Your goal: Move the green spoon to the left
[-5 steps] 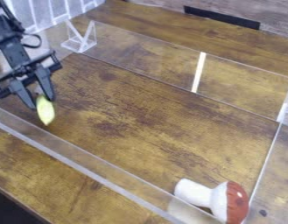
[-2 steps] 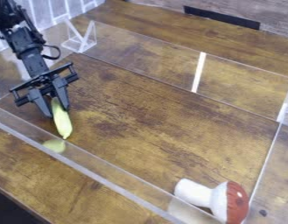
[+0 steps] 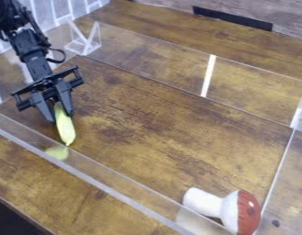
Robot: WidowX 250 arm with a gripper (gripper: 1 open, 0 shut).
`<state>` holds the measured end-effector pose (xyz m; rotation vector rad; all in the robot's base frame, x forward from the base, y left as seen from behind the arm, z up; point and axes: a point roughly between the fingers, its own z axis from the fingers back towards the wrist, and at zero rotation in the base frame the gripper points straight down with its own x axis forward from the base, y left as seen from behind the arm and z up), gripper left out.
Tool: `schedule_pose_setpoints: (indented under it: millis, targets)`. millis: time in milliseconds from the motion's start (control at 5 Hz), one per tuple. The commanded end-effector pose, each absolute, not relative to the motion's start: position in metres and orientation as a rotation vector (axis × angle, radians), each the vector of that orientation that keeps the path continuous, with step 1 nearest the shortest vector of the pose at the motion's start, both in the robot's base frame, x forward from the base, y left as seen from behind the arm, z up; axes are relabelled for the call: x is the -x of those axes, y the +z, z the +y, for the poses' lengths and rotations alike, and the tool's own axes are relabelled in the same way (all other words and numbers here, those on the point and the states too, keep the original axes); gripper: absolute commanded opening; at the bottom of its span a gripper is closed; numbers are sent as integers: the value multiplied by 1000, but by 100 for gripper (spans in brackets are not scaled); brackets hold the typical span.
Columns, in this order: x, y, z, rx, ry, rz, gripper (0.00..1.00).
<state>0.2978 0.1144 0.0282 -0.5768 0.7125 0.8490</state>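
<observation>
The green spoon [image 3: 65,128] shows as a slim yellow-green handle hanging tilted at the left of the wooden table [image 3: 178,119], its lower end near the clear front wall. My gripper [image 3: 54,107], black and two-fingered, points down from the upper left and is shut on the spoon's upper end. A pale green patch just below the spoon, at the wall, is either its bowl or a reflection; I cannot tell which. The spoon's bowl is not clearly visible.
A toy mushroom [image 3: 227,207] with a white stem and red cap lies at the front right. Clear acrylic walls [image 3: 117,193] fence the work area along the front and right. A clear plastic stand [image 3: 82,39] sits at the back left, and a white strip [image 3: 208,75] stands mid-table.
Since a second ago my gripper has shifted slightly right and toward the front, and more of the spoon hangs below it. Over the last half second nothing has moved.
</observation>
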Motion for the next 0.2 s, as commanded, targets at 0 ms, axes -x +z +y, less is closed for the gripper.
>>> schedule_pose_setpoints:
  millis: [0]
  targets:
    - [-306,39,117,579,876,682,0]
